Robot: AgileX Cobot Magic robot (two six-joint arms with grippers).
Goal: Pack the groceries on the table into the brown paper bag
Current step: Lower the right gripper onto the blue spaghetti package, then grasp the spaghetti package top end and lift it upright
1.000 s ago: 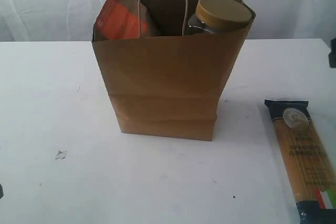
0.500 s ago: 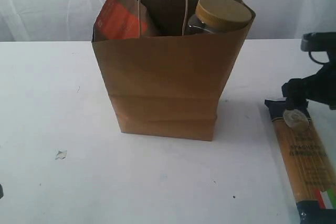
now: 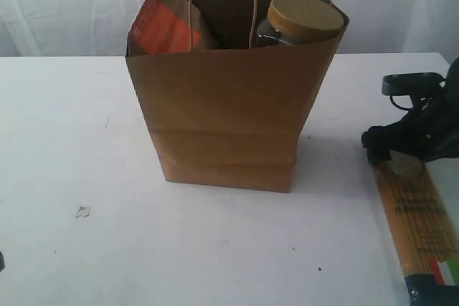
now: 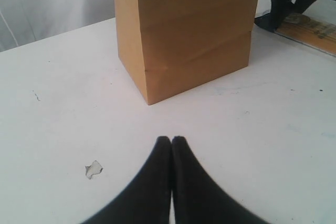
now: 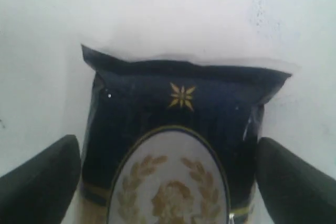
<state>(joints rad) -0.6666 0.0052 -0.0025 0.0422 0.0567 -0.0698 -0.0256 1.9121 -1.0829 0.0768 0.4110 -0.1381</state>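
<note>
The brown paper bag (image 3: 229,120) stands upright mid-table, with the brown pouch with its orange-red panel (image 3: 166,26) and a tan-lidded jar (image 3: 305,18) sticking out of its top. At the right of the table (image 3: 72,141) lies the long spaghetti packet (image 3: 419,213). My right gripper (image 3: 391,116) is low over its dark far end, open, one finger on each side of the packet (image 5: 178,108). My left gripper (image 4: 171,140) is shut and empty, held well above the table, short of the bag (image 4: 189,30).
A small white scrap (image 3: 83,211) lies on the table left of the bag. A white curtain (image 3: 72,5) hangs behind the table. The spaghetti packet reaches the table's front right corner.
My right arm has come in from the right edge and dropped over the dark end of the spaghetti packet, its jaws widening. The left gripper and the bag have not moved.
</note>
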